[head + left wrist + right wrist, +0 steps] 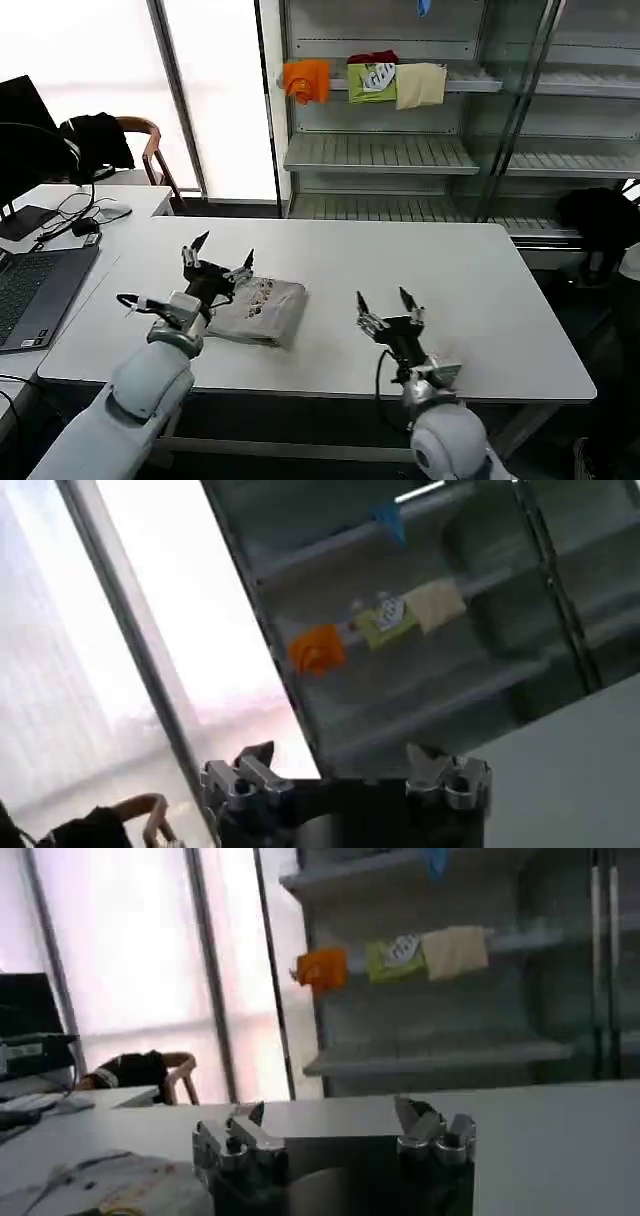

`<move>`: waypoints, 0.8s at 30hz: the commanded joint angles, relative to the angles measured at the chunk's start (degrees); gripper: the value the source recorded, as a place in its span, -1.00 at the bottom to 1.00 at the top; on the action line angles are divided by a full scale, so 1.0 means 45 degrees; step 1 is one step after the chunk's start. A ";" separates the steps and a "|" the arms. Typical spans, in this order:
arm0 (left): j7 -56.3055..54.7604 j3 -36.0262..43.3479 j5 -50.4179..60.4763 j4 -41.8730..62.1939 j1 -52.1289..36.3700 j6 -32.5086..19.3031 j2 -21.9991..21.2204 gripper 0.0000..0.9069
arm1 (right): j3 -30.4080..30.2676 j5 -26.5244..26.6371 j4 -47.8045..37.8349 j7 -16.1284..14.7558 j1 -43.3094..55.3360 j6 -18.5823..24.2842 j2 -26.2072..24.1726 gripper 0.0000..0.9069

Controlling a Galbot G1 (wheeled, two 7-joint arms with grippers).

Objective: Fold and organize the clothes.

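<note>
A folded light grey shirt [262,308] with a small multicoloured print lies on the white table [470,290], left of the middle near the front. My left gripper [222,256] hovers open well above the shirt's left end, fingers pointing up and away, holding nothing. My right gripper [384,302] is open to the right of the shirt, apart from it, above bare table. In the right wrist view the shirt [100,1183] shows beside the open right gripper [330,1116]. The left wrist view shows the open left gripper [340,755] against the shelves.
A laptop [30,285], cables and a mouse lie on the adjoining desk at the left. A chair with a black jacket [100,140] stands behind it. Metal shelves [400,150] at the back carry orange, green and beige cloths. A black bag [600,215] sits at the far right.
</note>
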 commanded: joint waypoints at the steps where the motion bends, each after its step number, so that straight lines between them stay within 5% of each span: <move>1: 0.0850 -0.2173 0.0197 -0.0553 0.2445 -0.0004 0.0124 1.00 | -0.2192 0.1896 -0.3745 0.1681 0.3233 -0.2342 0.3153 1.00; 15: 0.1014 -0.1943 0.0369 -0.0385 0.2356 -0.0005 -0.0005 1.00 | -0.2686 0.1566 -0.5542 0.1482 0.3397 -0.2095 0.4338 1.00; 21: 0.1021 -0.1945 0.0364 -0.0174 0.2339 -0.0062 -0.0061 1.00 | -0.2552 0.1462 -0.5794 0.1828 0.3443 -0.1837 0.4340 0.49; 24: 0.1022 -0.1901 0.0363 -0.0177 0.2334 -0.0058 -0.0104 1.00 | -0.2514 0.1518 -0.6026 0.1881 0.3456 -0.1773 0.4376 -0.16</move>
